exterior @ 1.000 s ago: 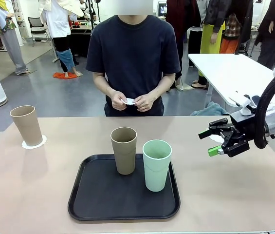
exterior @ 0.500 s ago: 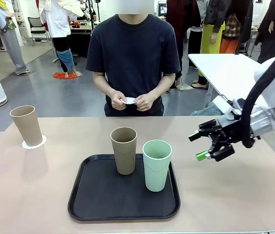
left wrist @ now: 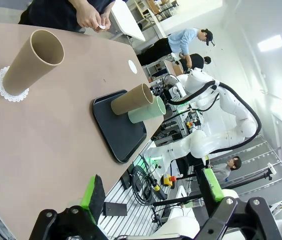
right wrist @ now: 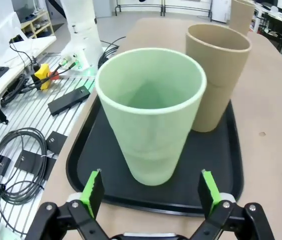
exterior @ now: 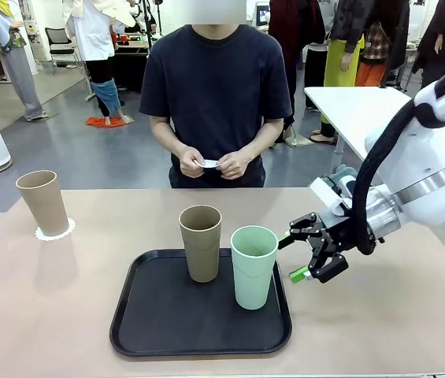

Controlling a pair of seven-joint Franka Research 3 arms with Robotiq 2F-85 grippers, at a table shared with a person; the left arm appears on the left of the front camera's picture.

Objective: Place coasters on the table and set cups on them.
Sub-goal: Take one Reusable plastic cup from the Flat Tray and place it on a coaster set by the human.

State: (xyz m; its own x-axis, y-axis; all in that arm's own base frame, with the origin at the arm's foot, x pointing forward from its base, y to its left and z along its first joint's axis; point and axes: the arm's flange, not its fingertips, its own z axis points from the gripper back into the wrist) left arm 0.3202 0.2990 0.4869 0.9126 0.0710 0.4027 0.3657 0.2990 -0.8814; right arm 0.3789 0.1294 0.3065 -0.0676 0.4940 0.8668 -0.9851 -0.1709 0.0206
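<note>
On the black tray stand a mint green cup and a tan cup. My right gripper hangs open just right of the mint cup, not touching it. In the right wrist view the mint cup stands ahead of my right gripper, in line with the gap between the fingers, and the tan cup is behind it. Another tan cup stands on a white coaster at the table's far left. The person holds a coaster in both hands. My left gripper is open and holds nothing.
A second coaster lies bare on the table's far right side in the left wrist view. The person stands at the far edge. A white table is behind at the right. Cables and a power strip lie on a metal platform beside the table.
My right gripper has moved left across the table, from near the right edge to just beside the mint cup, staying open. The cups and the person's hands have not moved.
</note>
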